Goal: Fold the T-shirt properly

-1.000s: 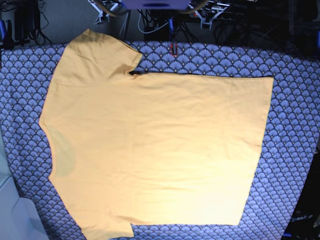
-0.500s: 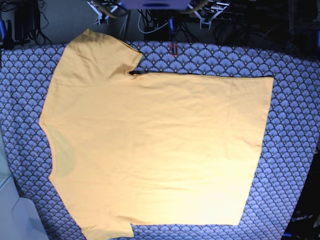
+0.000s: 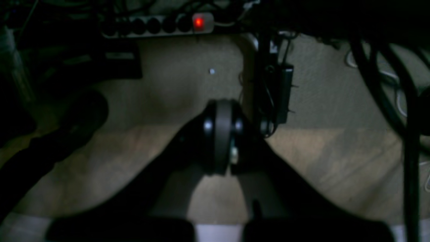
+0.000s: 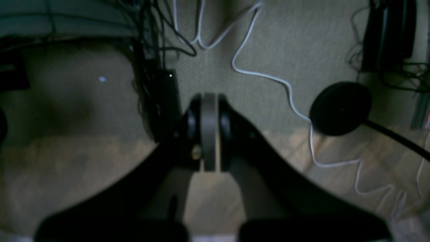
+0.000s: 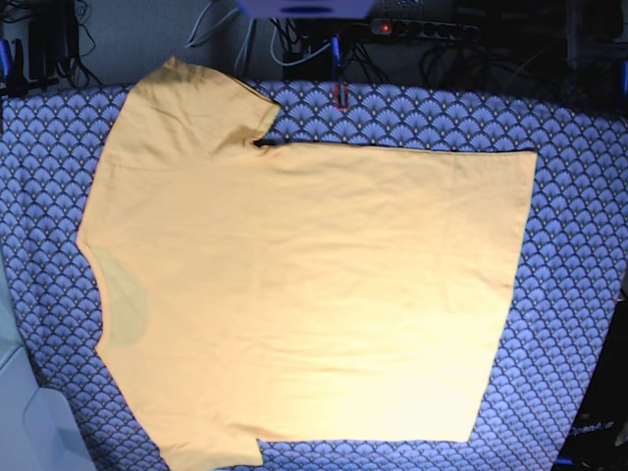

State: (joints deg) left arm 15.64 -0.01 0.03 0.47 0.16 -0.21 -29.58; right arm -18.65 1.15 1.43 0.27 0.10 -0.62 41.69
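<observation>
On the patterned desk point(image 5: 579, 196) the T-shirt point(image 5: 314, 285) lies flat, unfolded. My left fingers point(image 3: 223, 134) and right fingers point(image 4: 208, 131) are pressed together, holding nothing, off the desk. Next I'd reach for a sleeve edge.

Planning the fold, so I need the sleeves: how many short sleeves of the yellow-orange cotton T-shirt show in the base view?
2. One sleeve lies at the top left of the yellow-orange cotton T-shirt; the other sleeve sits at the bottom left, partly cut off by the picture's lower edge.
</observation>
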